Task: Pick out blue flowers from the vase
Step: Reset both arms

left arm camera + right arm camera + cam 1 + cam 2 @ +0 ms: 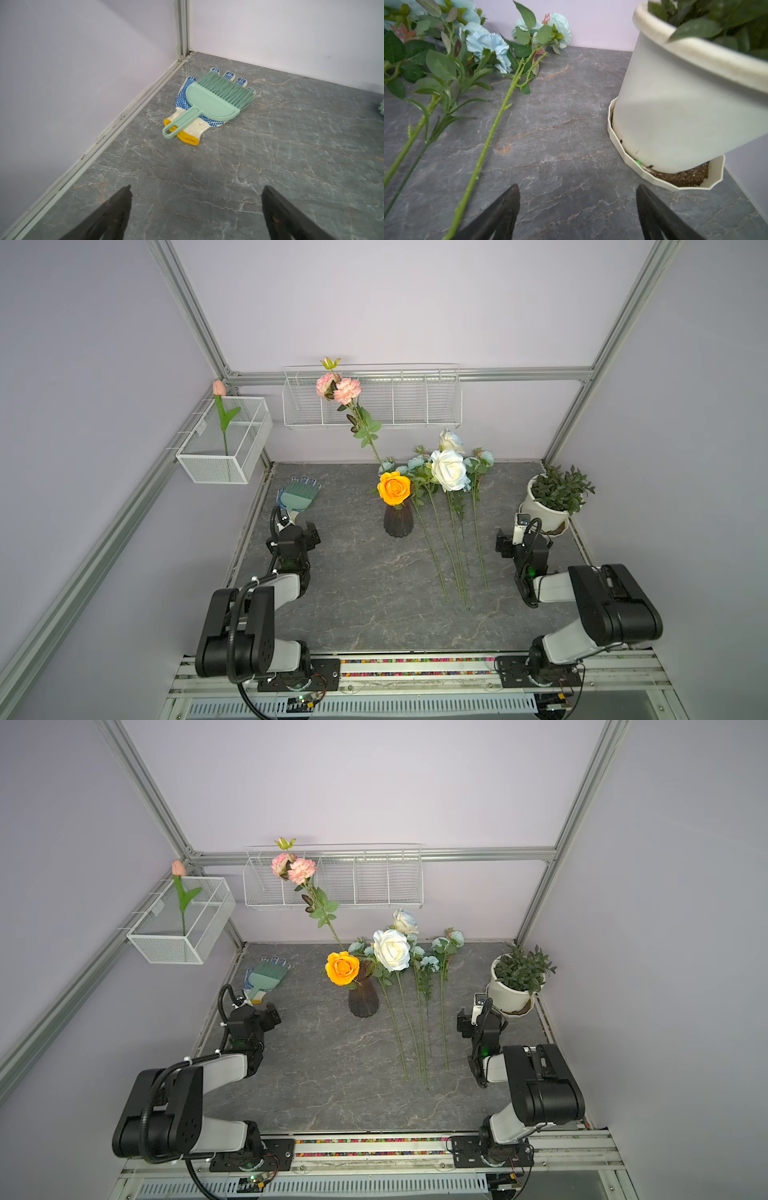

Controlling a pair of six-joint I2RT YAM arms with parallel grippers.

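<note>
The dark ribbed vase [398,521] stands mid-table in both top views and holds an orange rose [393,488] and a tall stem of pink carnations [338,389]. Several blue flowers [448,469] lie on the table just right of the vase, heads toward the back wall, long green stems [457,539] pointing to the front. In the right wrist view their aqua heads [488,41] lie off to one side. My right gripper [577,186] is open and empty over bare table between stems and pot. My left gripper [196,188] is open and empty, facing the back left corner.
A green hand brush [209,101] lies on a dotted work glove [193,133] at the back left. A white plant pot [542,510] on a saucer stands at the back right, close to my right arm [530,556]. Two wire baskets [372,406] hang on the walls; one holds a pink tulip [219,388].
</note>
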